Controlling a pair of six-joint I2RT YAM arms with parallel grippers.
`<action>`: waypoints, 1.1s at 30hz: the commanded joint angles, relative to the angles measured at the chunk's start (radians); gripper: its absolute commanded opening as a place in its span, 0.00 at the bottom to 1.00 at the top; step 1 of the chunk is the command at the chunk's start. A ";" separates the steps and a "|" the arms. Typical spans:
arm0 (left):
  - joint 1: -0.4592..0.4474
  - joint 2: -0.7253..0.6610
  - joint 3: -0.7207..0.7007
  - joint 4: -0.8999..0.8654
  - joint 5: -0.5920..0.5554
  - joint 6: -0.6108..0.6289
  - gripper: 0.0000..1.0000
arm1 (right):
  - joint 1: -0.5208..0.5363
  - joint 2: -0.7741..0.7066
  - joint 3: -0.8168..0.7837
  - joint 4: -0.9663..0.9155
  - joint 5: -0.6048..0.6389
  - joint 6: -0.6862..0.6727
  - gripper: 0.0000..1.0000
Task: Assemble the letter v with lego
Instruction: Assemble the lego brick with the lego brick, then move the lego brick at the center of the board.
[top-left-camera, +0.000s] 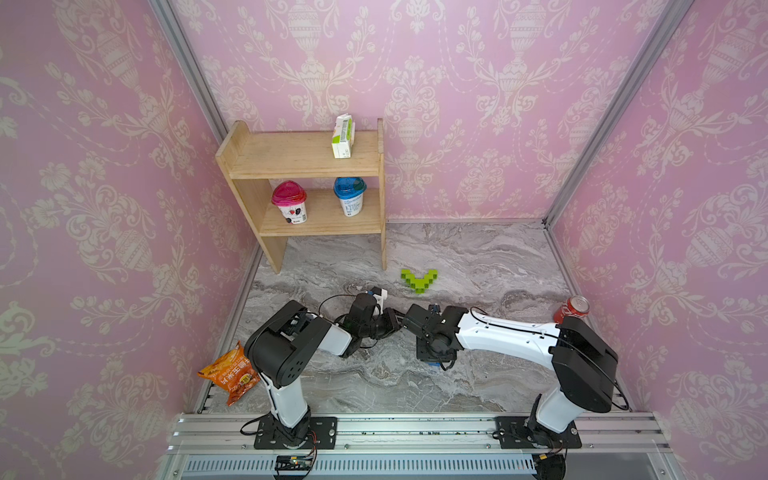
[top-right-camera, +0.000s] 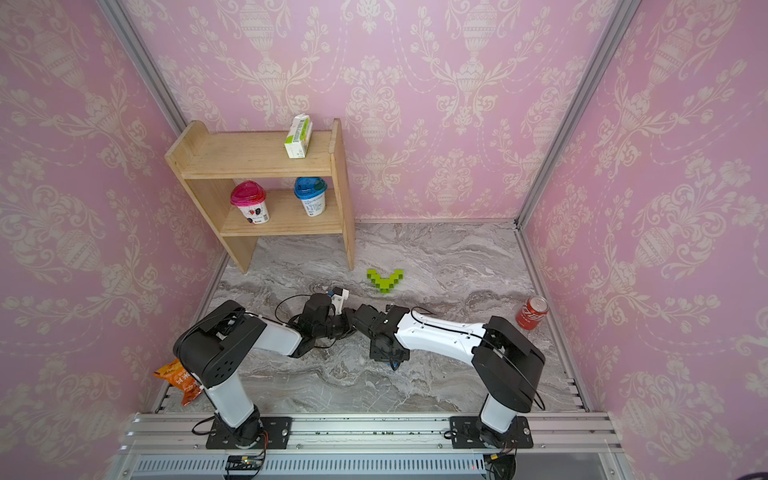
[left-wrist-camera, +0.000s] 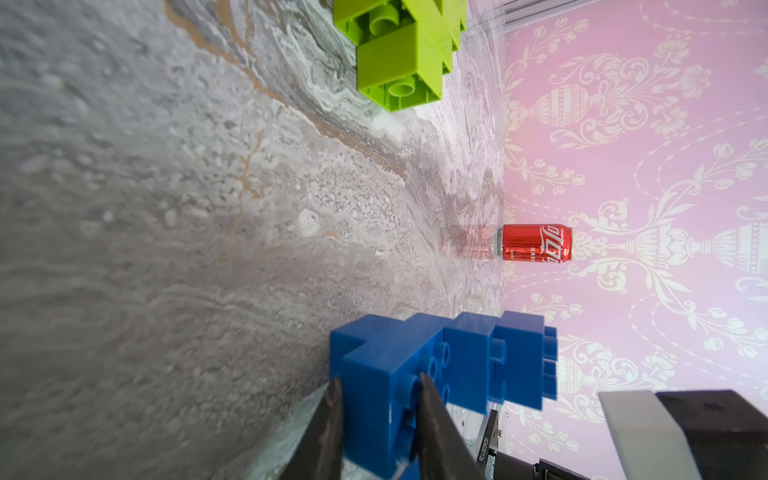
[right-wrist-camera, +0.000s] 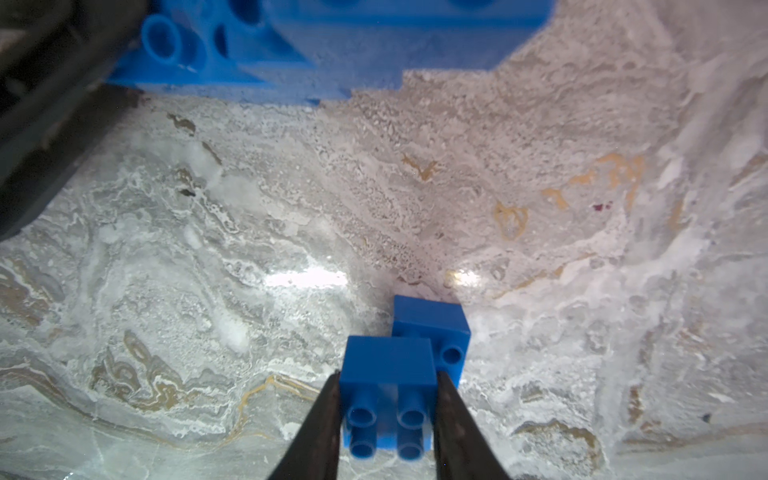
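Observation:
A finished lime-green lego V (top-left-camera: 419, 280) (top-right-camera: 384, 280) lies flat on the marble table right of the shelf; its edge also shows in the left wrist view (left-wrist-camera: 399, 54). My left gripper (left-wrist-camera: 380, 382) is shut on one end of a stepped blue lego assembly (left-wrist-camera: 457, 357), held just above the table and pointing toward the can. That assembly also appears at the edge of the right wrist view (right-wrist-camera: 332, 41). My right gripper (right-wrist-camera: 388, 374) is shut on a square blue lego brick (right-wrist-camera: 388, 361), studs facing the camera, with a second blue brick (right-wrist-camera: 432, 324) joined behind it. Both wrists meet mid-table in both top views.
A red soda can (top-left-camera: 571, 309) (left-wrist-camera: 534, 243) stands at the right wall. A wooden shelf (top-left-camera: 303, 166) at the back left holds a carton (top-left-camera: 343, 137) and two cups (top-left-camera: 289, 202) (top-left-camera: 350, 195). An orange snack bag (top-left-camera: 230, 372) lies at the front left.

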 joint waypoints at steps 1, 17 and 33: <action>-0.005 0.021 0.004 0.008 -0.012 -0.012 0.23 | 0.011 0.049 0.009 -0.016 -0.004 0.038 0.00; -0.005 0.004 0.008 -0.021 -0.013 0.004 0.23 | -0.013 0.126 0.016 -0.043 -0.013 0.051 0.00; -0.005 0.006 0.027 -0.046 -0.012 0.007 0.23 | -0.021 0.085 0.038 -0.017 -0.010 -0.014 0.00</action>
